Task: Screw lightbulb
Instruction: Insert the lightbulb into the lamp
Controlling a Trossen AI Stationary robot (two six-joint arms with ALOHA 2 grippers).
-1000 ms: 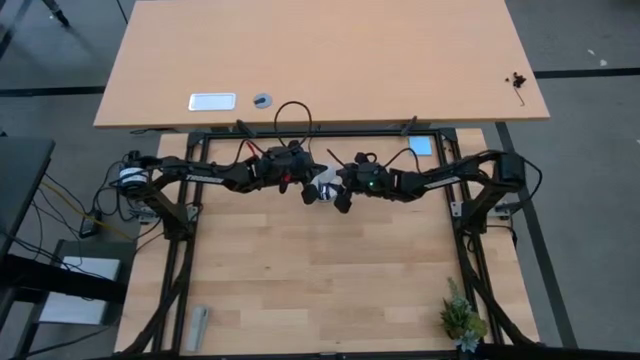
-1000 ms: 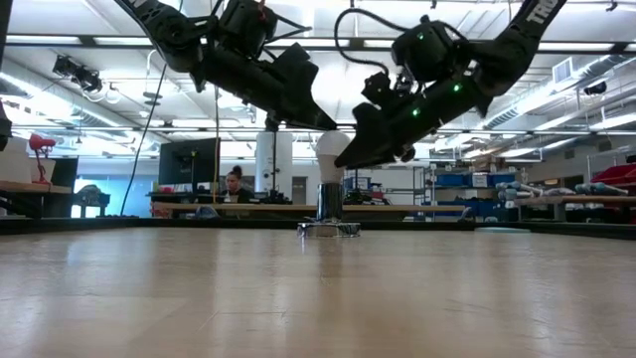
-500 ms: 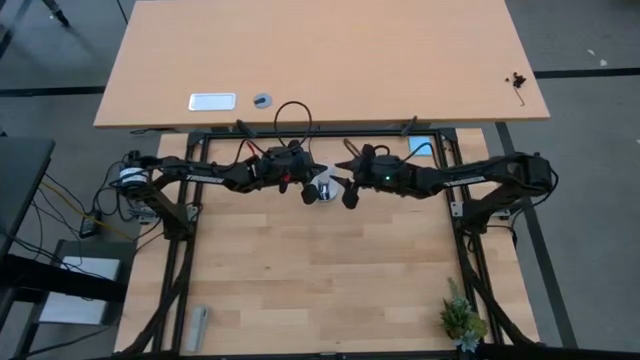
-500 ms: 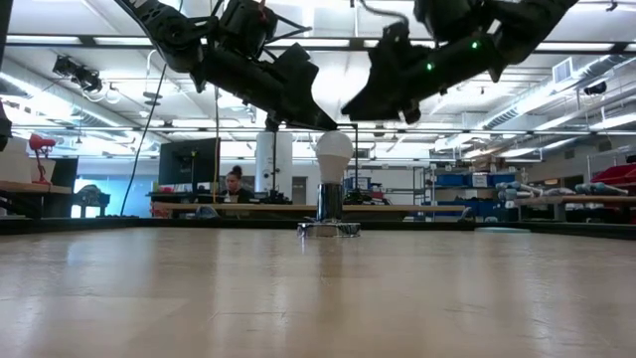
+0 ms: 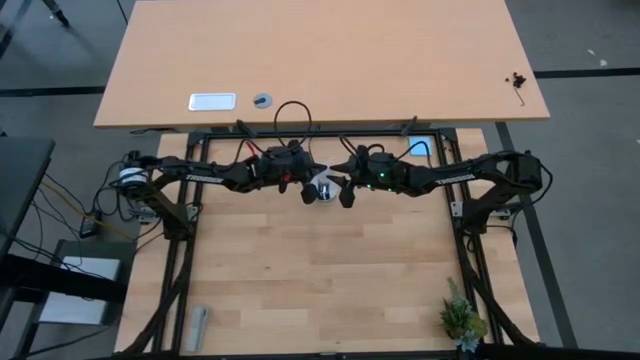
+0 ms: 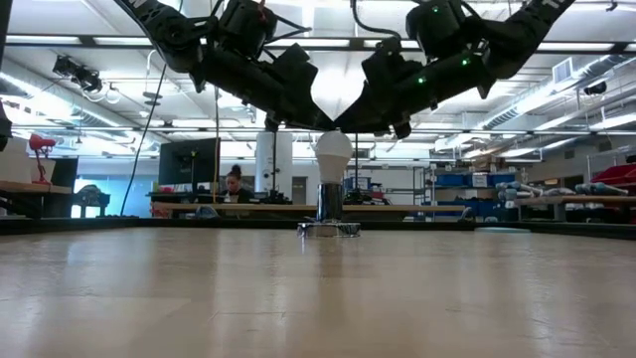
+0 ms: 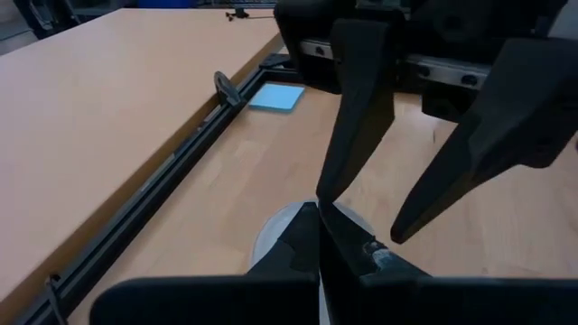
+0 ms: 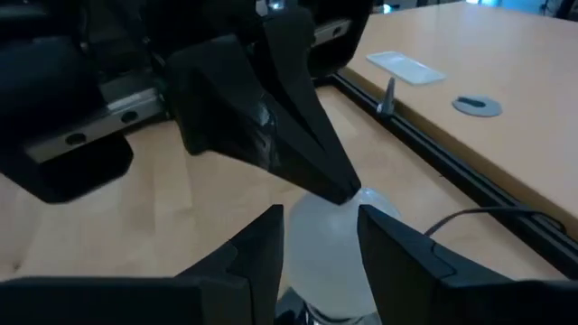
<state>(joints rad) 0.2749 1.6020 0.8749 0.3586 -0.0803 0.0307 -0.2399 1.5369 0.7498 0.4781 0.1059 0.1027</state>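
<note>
Overhead coverage first: both arms meet tip to tip at the far middle of the tabletop, the left tool and right tool flanking the lightbulb, which shows only as a white spot between them.

Level with the tabletop, the lightbulb stands upright in the socket base, something the overhead view hides. Both tools hang just above its crown; the left tool is shut to a point, holding nothing. A person sits far behind.

From the left wrist, its own shut fingers sit over the bulb, with the right tool spread beyond.

From the right wrist, its open fingers are still above the glass, not yet gripping.

Risk, as I judge it: closing off-centre could tilt the bulb and cross its thread, and the left tip sits close enough to be clipped.
</note>
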